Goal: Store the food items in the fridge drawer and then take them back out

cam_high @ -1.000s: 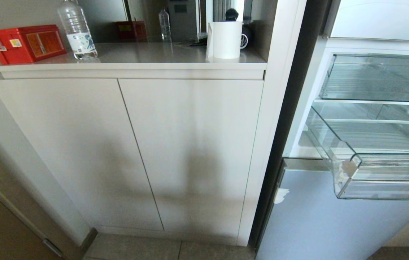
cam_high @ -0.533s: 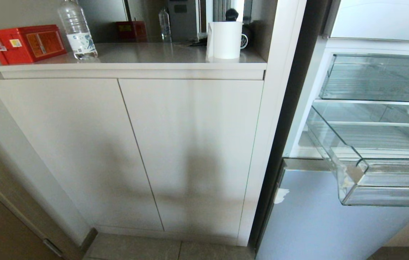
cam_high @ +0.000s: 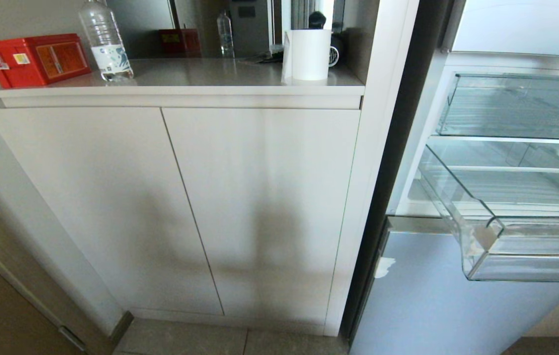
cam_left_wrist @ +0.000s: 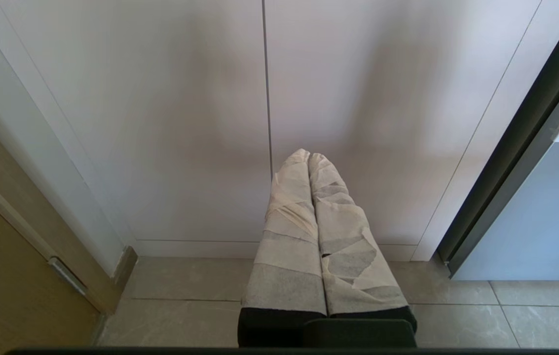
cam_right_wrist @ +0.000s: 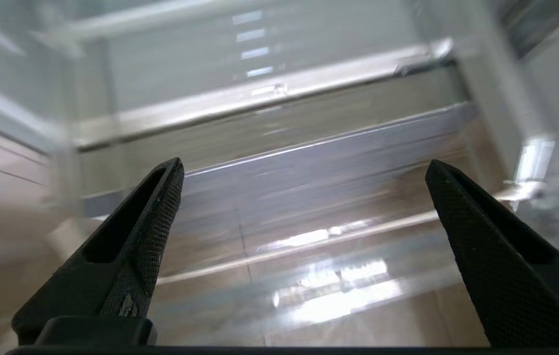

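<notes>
The fridge drawer (cam_high: pixel 486 231), clear plastic with a ribbed floor, stands pulled out of the open fridge at the right of the head view and shows nothing inside. No food items are in view. My right gripper (cam_right_wrist: pixel 304 167) is outside the head view; in the right wrist view its black fingers (cam_right_wrist: pixel 156 217) stand wide open with nothing between them, over blurred clear plastic of the drawer (cam_right_wrist: pixel 318 158). My left gripper (cam_left_wrist: pixel 308 157), its fingers wrapped in pale tape and pressed together, hangs parked low before the cabinet doors.
A second clear drawer (cam_high: pixel 516 106) sits above the pulled-out one. Left of the fridge a white cabinet (cam_high: pixel 185 207) carries a counter with a red box (cam_high: pixel 35 59), a water bottle (cam_high: pixel 105 42) and a white cup (cam_high: pixel 309 54). Tiled floor (cam_left_wrist: pixel 185 296) lies below.
The black tip of my right gripper, seen at the head view's right edge over the drawer, has slipped out of that view. The drawer came forward slightly, then stayed still.
</notes>
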Controlling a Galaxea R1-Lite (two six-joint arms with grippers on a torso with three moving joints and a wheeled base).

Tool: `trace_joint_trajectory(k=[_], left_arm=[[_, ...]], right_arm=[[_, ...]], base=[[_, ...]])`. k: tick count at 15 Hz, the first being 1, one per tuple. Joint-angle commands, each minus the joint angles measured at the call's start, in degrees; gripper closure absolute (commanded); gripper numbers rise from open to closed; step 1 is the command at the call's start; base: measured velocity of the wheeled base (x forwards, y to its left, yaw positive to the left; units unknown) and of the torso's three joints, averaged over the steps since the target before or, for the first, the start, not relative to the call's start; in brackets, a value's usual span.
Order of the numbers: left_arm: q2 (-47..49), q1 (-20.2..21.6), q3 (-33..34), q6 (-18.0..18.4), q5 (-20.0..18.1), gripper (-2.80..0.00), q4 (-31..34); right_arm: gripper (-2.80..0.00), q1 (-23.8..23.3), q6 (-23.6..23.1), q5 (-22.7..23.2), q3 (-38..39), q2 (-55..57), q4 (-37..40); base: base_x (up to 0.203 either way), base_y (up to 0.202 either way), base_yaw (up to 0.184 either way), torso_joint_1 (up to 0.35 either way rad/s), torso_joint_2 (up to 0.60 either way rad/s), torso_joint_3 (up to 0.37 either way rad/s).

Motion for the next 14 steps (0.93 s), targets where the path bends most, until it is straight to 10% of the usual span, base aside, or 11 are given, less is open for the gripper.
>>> trace_joint_trajectory(k=[1,14], left_arm=[[0.09,0.01,0.0,-0.04,0.06,0.0,-0.01],[0.09,0.01,0.0,0.05,0.01,0.0,-0.01]], right_arm=[[-2.8,-0.03,-0.05,0.59,3.53,-11.35,0.07],[-2.8,0.01,1.23,15.08,50.03,-49.1,-18.35]], base=[[0.0,0.0,0.0,0.0,0.0,0.0],[0.0,0.0,0.0,0.0,0.0,0.0]])
